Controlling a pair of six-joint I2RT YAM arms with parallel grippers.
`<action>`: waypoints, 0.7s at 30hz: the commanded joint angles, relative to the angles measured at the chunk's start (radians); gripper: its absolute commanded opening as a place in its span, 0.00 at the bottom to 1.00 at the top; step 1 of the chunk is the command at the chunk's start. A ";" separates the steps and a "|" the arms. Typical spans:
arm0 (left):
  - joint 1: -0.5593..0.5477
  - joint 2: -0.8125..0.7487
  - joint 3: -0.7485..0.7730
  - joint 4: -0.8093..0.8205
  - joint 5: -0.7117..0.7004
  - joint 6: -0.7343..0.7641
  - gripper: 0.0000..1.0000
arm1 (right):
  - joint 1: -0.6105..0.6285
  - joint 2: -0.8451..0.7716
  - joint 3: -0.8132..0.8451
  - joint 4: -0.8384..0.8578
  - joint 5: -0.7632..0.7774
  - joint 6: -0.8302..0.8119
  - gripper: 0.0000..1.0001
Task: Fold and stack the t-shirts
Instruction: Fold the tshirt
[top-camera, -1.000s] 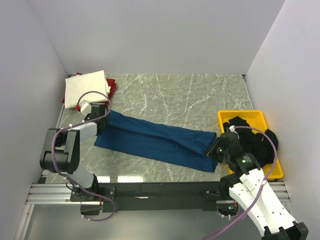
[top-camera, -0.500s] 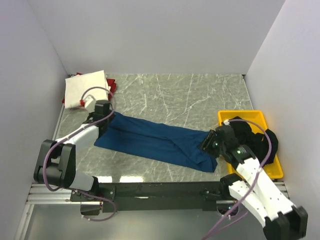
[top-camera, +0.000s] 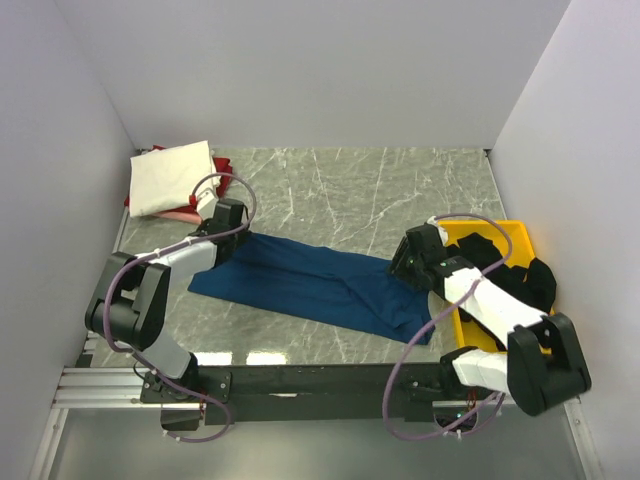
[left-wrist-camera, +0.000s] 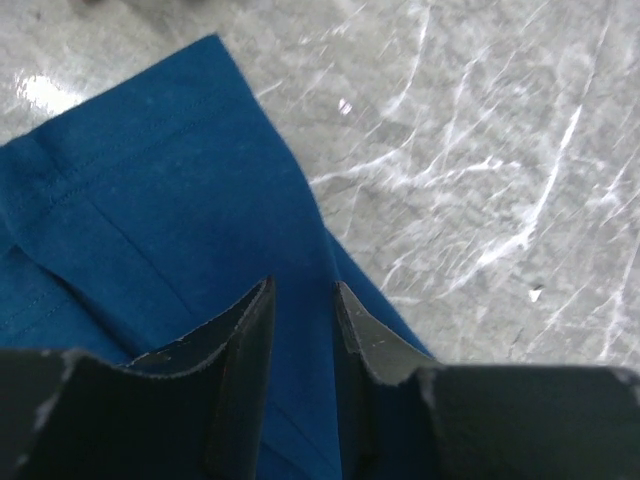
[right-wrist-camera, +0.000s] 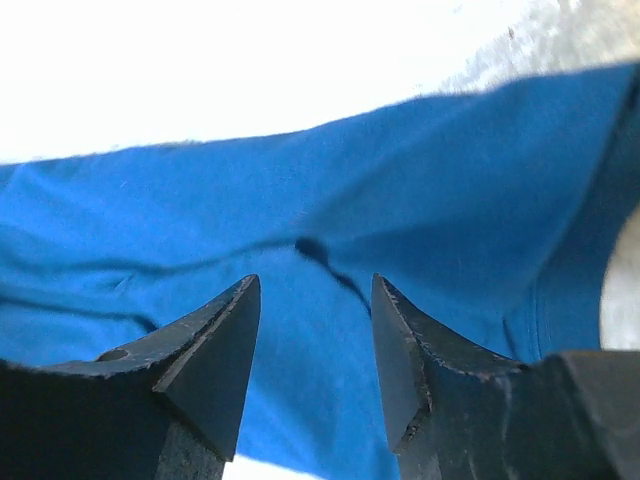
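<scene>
Cream shirt (top-camera: 170, 178) sits folded on a red one (top-camera: 223, 173) in the far-left corner. Left gripper (left-wrist-camera: 303, 290), jaws slightly apart and empty, is over the left end of the blue shirt (top-camera: 300, 280), which lies in a long band across the table. Right gripper (right-wrist-camera: 315, 285), jaws spread and empty, is over its right end; black shirts (top-camera: 520, 275) are heaped in the yellow tray (top-camera: 516, 233)

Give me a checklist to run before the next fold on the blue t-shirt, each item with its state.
1. The left gripper is open, nothing between its jaws: ok.
2. The right gripper is open and empty: ok.
3. The blue t-shirt lies as one long strip on the table: ok.
4. It is at stacking size: not ok, too long.
5. The cream t-shirt lies apart from it: ok.
6. The black t-shirt in the yellow tray is clear of it: ok.
</scene>
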 joint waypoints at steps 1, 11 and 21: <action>-0.002 -0.031 -0.028 0.013 0.023 0.011 0.34 | 0.005 0.067 0.052 0.109 0.040 -0.046 0.56; -0.002 -0.065 -0.055 0.013 0.027 0.020 0.34 | 0.018 0.151 0.032 0.206 -0.023 -0.052 0.56; -0.002 -0.068 -0.074 0.021 0.033 0.019 0.33 | 0.056 0.179 0.007 0.224 -0.032 -0.038 0.49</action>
